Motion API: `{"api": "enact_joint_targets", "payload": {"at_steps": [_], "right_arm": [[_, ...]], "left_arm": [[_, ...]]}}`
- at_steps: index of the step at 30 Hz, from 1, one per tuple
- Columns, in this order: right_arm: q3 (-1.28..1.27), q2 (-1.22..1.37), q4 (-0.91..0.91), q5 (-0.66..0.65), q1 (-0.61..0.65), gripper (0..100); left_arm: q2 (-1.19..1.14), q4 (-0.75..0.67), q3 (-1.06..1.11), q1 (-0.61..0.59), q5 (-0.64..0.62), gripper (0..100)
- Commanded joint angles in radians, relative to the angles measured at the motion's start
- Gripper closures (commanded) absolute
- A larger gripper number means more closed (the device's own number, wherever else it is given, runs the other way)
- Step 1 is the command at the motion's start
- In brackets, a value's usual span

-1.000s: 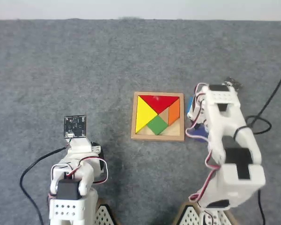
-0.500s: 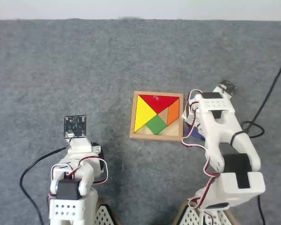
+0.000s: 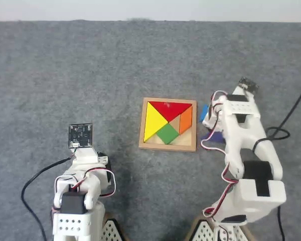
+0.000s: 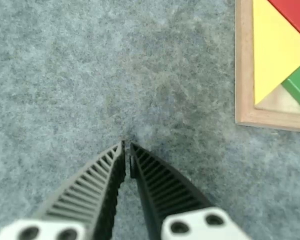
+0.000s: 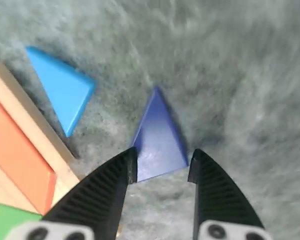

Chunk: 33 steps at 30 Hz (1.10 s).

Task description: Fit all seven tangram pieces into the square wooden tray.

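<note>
What the next move turns on, we judge, is how the dark blue triangle (image 5: 157,137) sits against the right gripper (image 5: 162,160). It lies flat on the grey carpet directly between the spread jaws, its apex pointing away from the wrist and its broad end toward it, so the jaws straddle the two wider corners. The finger on the tray side is at or just beside one corner; we cannot tell whether it touches. The gripper is only partly open and grasps nothing yet. This piece rests outside the square wooden tray (image 3: 168,148), just beside its right edge, with a light blue triangle (image 5: 60,85) near it, also loose on the carpet. The right arm is plainly the nearer one. The left gripper (image 4: 126,147) hangs over bare carpet well to the tray's other side, its jaws closed together on nothing. The dark blue piece looks thin, smooth and sharp-edged, with a slight sheen. Inside the tray we see a red triangle (image 3: 169,108), a yellow triangle (image 3: 153,123), a green square (image 3: 168,133) and an orange piece (image 3: 186,120), with bare wood showing between them.
</note>
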State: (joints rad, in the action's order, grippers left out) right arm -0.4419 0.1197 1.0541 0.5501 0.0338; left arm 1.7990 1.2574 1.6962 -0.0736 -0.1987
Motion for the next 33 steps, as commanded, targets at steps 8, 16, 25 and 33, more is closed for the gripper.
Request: {"api": "enact_joint_targets", "payload": {"at_steps": [8, 16, 25, 33], "right_arm": [[0.178, -0.008, 0.097, -0.391, -0.038, 83.2], [0.13, 0.013, 0.11, -0.037, 0.056, 83.1], [0.173, 0.128, 0.09, 0.037, 0.022, 73.8], [0.212, 0.2, 0.094, 0.031, 0.013, 77.2]], "left_arm": [[0.02, 0.005, -0.013, -0.006, 0.015, 99], [0.02, 0.005, -0.013, -0.006, 0.015, 99], [0.02, 0.005, -0.013, -0.006, 0.015, 99], [0.02, 0.005, -0.013, -0.006, 0.015, 99]]}}
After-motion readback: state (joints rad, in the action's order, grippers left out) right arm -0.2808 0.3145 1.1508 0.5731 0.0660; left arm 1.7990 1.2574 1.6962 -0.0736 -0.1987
